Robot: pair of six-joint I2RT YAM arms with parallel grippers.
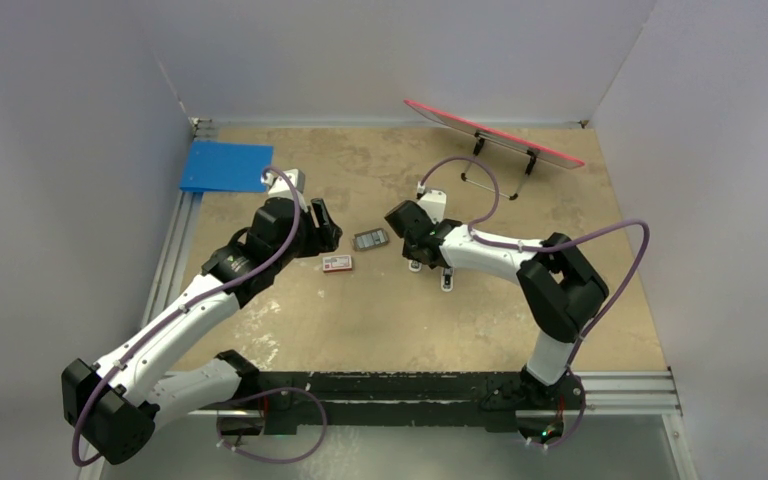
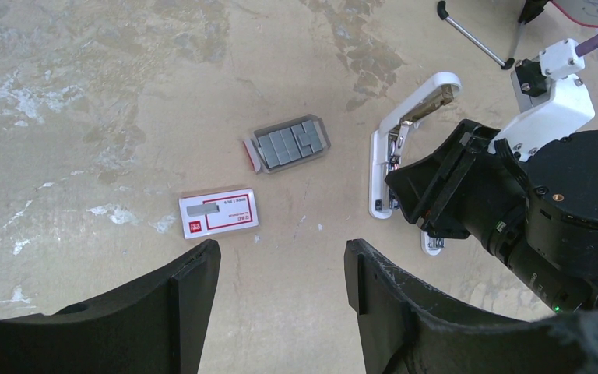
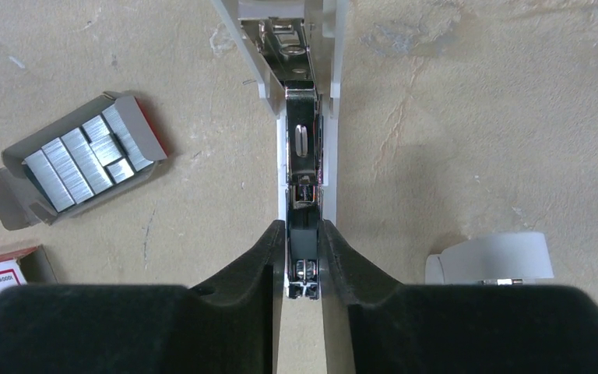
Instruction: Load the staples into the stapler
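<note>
The stapler (image 3: 302, 132) lies opened on the table, its white cover swung up and its metal channel bare. My right gripper (image 3: 302, 234) is shut on the near end of that channel. In the top view the gripper (image 1: 407, 237) hides most of the stapler (image 1: 417, 265). The staples (image 3: 86, 160) lie as grey strips in an open cardboard tray to the left of the stapler, also seen in the left wrist view (image 2: 288, 144) and the top view (image 1: 370, 240). The red-and-white box (image 2: 218, 212) lies near them. My left gripper (image 2: 280, 257) is open and empty, above the table near the box.
A short white piece (image 3: 490, 261) lies right of the stapler. A blue board (image 1: 226, 165) lies at the back left. A pink board on a wire stand (image 1: 495, 133) stands at the back right. Walls close in three sides.
</note>
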